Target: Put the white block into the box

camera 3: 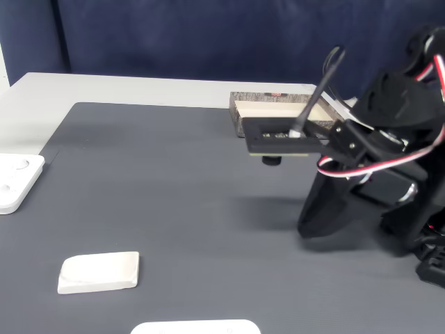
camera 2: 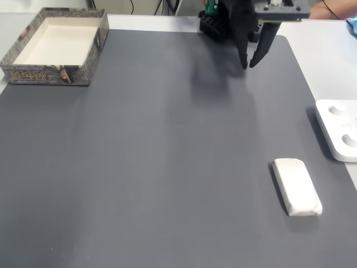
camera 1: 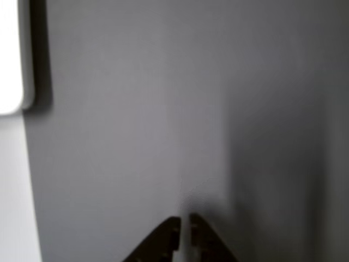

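The arm stands folded at the mat's (camera 2: 167, 156) far edge, gripper (camera 2: 248, 65) pointing down, fingertips nearly together and empty. The white block (camera 2: 297, 186) and the box (camera 2: 47, 73) lie well apart from it.

A white table (camera 3: 42, 94) is covered by a dark grey mat (camera 2: 156, 162). A dark blue curtain (camera 3: 174, 35) is seen behind it. Soft shadows are cast.
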`<state>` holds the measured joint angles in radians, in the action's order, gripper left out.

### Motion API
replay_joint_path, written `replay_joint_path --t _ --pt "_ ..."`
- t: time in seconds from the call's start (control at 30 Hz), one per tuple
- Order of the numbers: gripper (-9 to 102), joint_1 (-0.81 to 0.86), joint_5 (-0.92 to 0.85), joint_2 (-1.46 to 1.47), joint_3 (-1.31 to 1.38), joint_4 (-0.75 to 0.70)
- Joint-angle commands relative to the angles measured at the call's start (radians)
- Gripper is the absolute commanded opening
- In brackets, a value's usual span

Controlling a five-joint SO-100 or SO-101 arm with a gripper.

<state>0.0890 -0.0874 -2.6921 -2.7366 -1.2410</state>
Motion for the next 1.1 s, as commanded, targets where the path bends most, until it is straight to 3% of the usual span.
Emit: replay_joint_path --t 0.0,0.5,1.07 --pt "-2 -0.015 0.0 0.173 0.218 0.018" --pt "-2 -0.083 0.031 0.733 0.712 0.0" --pt "-2 -0.08 0.025 1.197 1.224 -0.133"
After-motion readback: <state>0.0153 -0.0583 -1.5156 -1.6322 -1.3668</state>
